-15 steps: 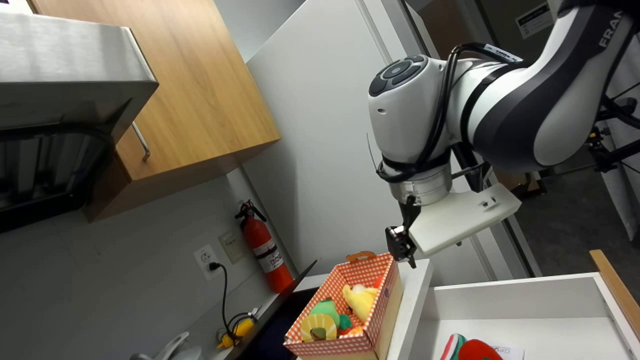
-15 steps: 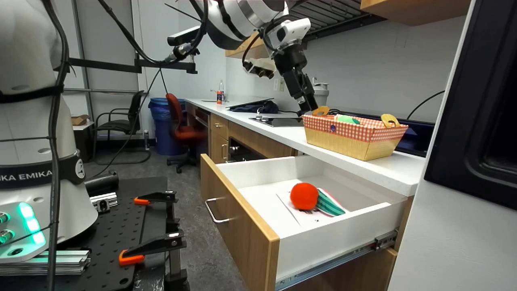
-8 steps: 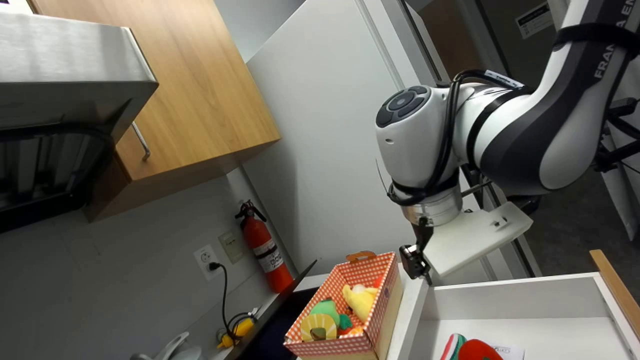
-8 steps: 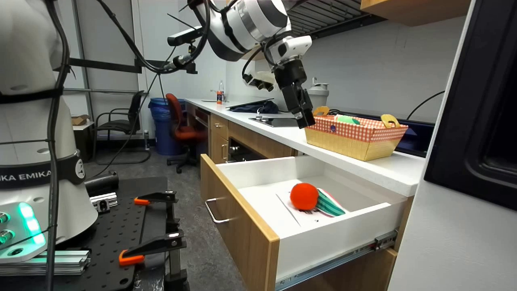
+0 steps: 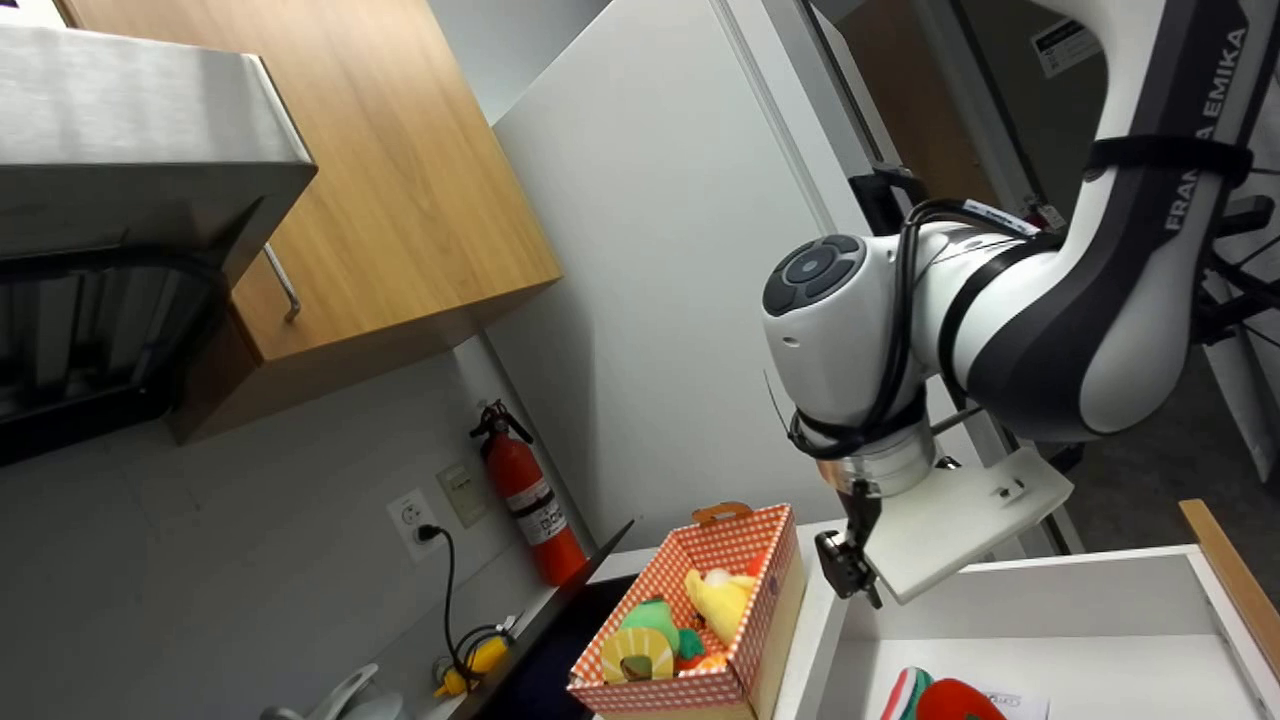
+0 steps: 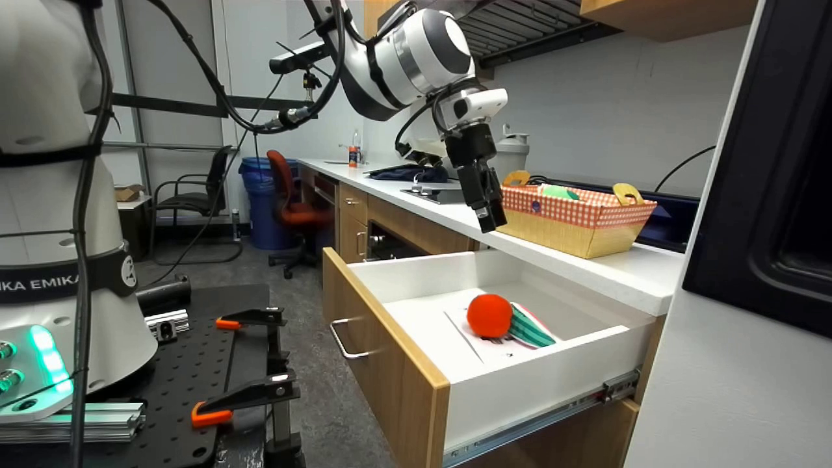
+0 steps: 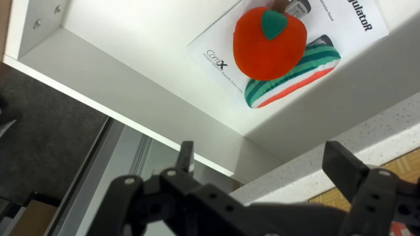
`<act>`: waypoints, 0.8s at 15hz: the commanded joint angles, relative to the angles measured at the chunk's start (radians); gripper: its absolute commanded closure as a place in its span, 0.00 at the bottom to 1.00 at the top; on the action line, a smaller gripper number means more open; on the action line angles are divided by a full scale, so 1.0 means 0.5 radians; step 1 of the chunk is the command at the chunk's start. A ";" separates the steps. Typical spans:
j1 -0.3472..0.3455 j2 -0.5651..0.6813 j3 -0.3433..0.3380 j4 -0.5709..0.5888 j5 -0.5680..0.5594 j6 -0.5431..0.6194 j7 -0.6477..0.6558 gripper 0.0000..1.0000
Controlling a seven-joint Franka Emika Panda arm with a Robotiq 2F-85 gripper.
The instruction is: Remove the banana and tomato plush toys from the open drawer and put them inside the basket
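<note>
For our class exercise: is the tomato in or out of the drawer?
In: an exterior view shows the walls of the drawer surrounding the tomato.

A: How does light fall in the drawer (image 7: 141, 98)?
B: Brightly in the wrist view, its interior near white, a grey shadow lying beside the counter (image 7: 387, 126).
A: Anything soft?
B: The gripper (image 7: 257, 155), dark and blurred. In an exterior view, pale sheen brightens the steel hood (image 5: 150, 100) above its dim underside.

In an exterior view, tomato (image 5: 957, 702) and drawer (image 5: 1050, 606) partly beyond the bottom edge
</note>
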 commanded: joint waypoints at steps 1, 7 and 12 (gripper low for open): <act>-0.005 0.101 -0.024 0.063 -0.042 0.117 -0.026 0.00; 0.013 0.223 -0.063 0.096 -0.039 0.223 -0.028 0.00; -0.013 0.334 -0.053 0.121 -0.054 0.274 -0.021 0.00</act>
